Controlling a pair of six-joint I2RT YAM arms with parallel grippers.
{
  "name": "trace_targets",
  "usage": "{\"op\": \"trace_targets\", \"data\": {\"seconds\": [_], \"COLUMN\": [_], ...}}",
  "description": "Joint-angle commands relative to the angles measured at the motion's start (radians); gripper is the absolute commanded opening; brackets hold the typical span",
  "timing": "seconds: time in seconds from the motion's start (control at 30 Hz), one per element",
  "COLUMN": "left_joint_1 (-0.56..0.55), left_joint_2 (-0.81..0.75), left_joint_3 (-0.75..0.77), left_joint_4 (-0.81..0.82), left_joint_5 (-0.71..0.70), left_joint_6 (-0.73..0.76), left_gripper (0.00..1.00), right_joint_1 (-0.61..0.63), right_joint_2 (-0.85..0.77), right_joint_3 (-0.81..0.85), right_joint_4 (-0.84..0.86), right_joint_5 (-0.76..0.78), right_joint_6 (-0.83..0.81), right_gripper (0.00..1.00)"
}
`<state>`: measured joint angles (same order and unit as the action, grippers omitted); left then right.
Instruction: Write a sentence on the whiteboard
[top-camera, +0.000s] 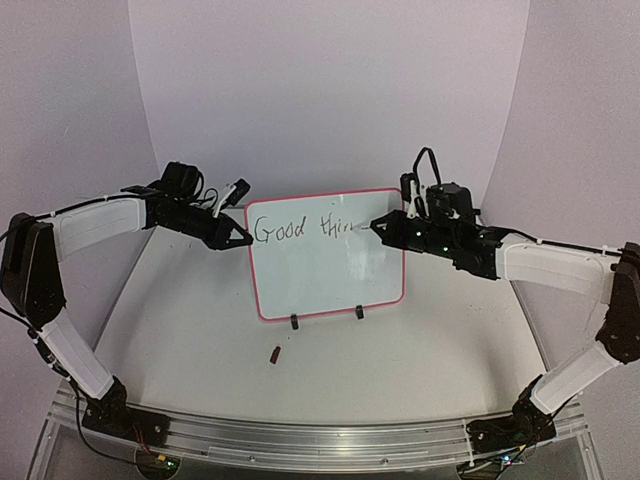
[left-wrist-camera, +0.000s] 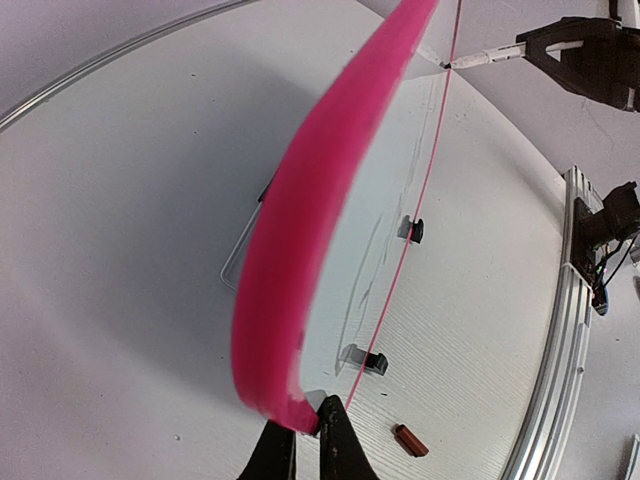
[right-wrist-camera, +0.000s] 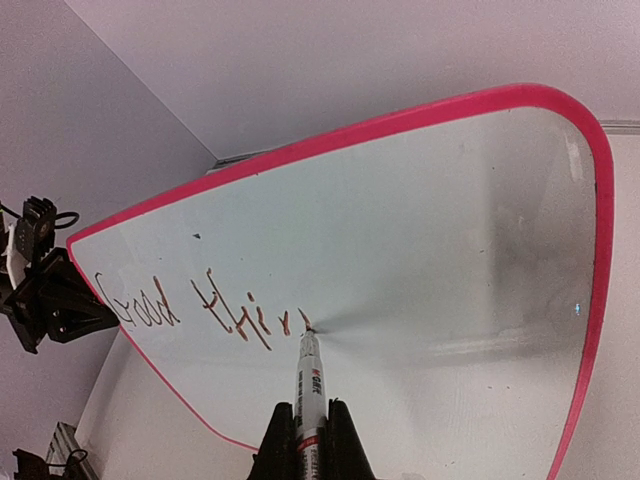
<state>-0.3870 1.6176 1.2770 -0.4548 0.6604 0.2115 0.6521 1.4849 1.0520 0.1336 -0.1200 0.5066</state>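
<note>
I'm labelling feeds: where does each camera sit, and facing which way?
Top external: above, behind the bases, looking down on the whiteboard; both arms show.
Left wrist: along the board's pink edge; left tool clamps it.
Right wrist: facing the board's front; right tool holds the marker.
Top and right wrist share the unfinished sentence.

Two arms reach inward from opposite sides, forearms roughly level. The left gripper (top-camera: 243, 239) pinches the whiteboard (top-camera: 320, 278) by its edge; the right gripper (right-wrist-camera: 305, 420) clamps a marker (right-wrist-camera: 308, 380).
</note>
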Motion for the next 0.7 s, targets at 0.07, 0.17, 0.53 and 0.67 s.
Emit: {"op": "trace_targets", "data": {"seconds": [0.07,0.17,0.53,0.67], "left_joint_1": [-0.006,-0.006,-0.006,-0.007], "left_joint_2": [0.007,0.007,0.007,0.008], "left_joint_3": [0.021,0.021,0.019,0.019], "left_joint_4": [-0.022,-0.021,-0.02,-0.021], "left_joint_5": [-0.072,-0.073,-0.074,-0.074], "left_joint_6": [0.039,0.039,0.039,0.039], "left_gripper": [0.0,0.0,0.0,0.0], "right_joint_1": [-0.002,-0.002,-0.001,-0.003], "right_joint_2": [0.005,-0.006,-0.09,-0.085], "right_joint_3": [-0.007,-0.009,-0.049,-0.041], "right_joint_4": [-0.004,-0.005,0.016,0.024], "right_joint_5": [0.008,0.002,0.018,0.024], "right_joint_6": [0.011,0.012,0.026,0.021], "right_gripper": [0.0,0.0,0.0,0.0]}}
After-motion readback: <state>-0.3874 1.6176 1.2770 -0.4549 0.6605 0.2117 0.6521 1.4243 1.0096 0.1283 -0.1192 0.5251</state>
